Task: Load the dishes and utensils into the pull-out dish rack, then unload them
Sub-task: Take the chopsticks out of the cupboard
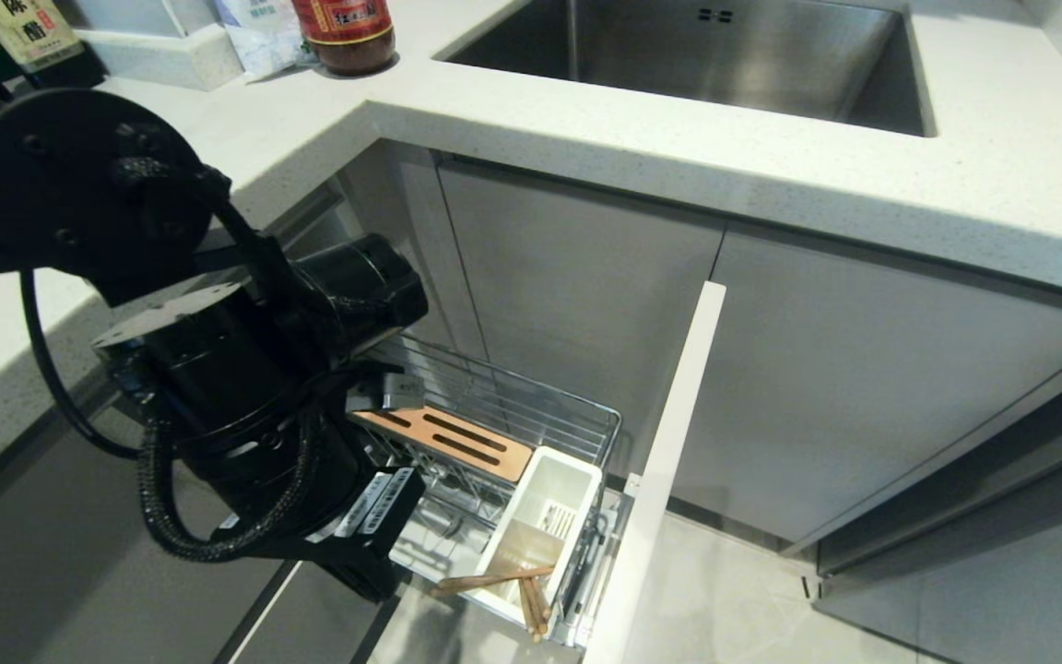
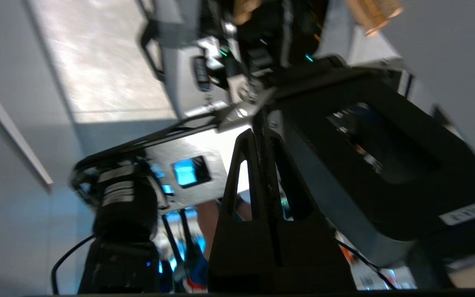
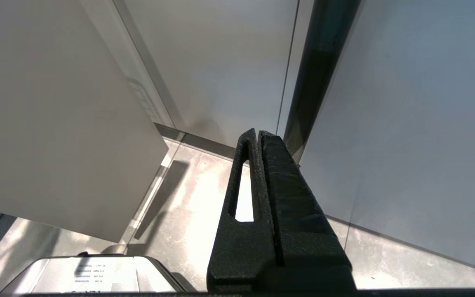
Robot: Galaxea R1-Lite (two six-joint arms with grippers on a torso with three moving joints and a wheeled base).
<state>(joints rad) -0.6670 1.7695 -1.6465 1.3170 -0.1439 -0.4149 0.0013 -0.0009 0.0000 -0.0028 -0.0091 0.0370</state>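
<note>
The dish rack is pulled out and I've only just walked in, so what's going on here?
The pull-out dish rack stands open below the counter. The wooden chopsticks lie in the white utensil cup, several sticking out over its rim. The left arm hangs over the rack; its left gripper is shut and empty. The right gripper is shut, parked near the floor. No plate, bowl or fork shows.

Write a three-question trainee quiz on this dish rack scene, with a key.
1. True or false: the pull-out dish rack is pulled open.
2. Where do the chopsticks lie? A) in the sink B) across the white utensil cup's near end C) on the counter
3. Fill in: the left gripper's fingers are ___.

Key: 1 true; 2 B; 3 shut.
</note>
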